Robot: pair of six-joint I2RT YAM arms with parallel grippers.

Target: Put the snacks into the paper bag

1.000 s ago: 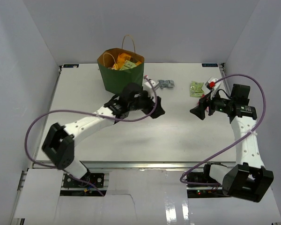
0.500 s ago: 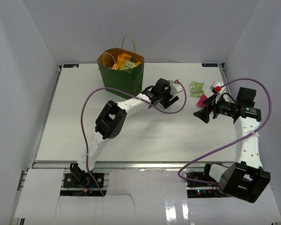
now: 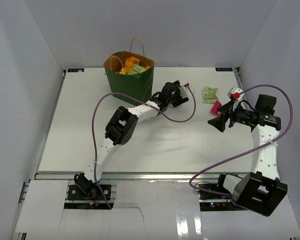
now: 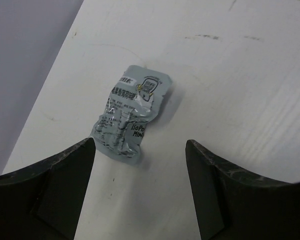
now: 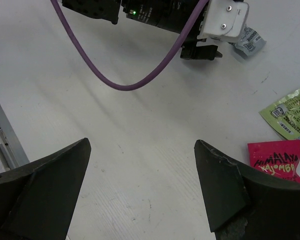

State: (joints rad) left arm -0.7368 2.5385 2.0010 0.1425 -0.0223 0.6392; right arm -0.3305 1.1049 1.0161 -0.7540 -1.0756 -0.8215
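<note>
The dark green paper bag (image 3: 129, 80) stands upright at the back left with orange and light-green snacks (image 3: 132, 67) inside. My left gripper (image 3: 179, 95) is open and empty; in the left wrist view (image 4: 140, 141) its jaws stand wide just short of a crumpled grey packet (image 4: 132, 117) lying flat. That packet is hidden under the gripper in the top view. My right gripper (image 3: 215, 122) is open and empty over bare table (image 5: 142, 142). A light-green packet (image 3: 209, 94) and a red packet (image 3: 216, 105) lie beside it.
The right wrist view shows the left gripper's body (image 5: 160, 15) with its purple cable (image 5: 120, 82), the grey packet (image 5: 250, 42), the light-green packet (image 5: 290, 112) and the red packet (image 5: 275, 162). White walls close in the table on three sides.
My left arm has swung right from in front of the bag to above the grey packet. My right gripper has drawn back slightly to the right.
</note>
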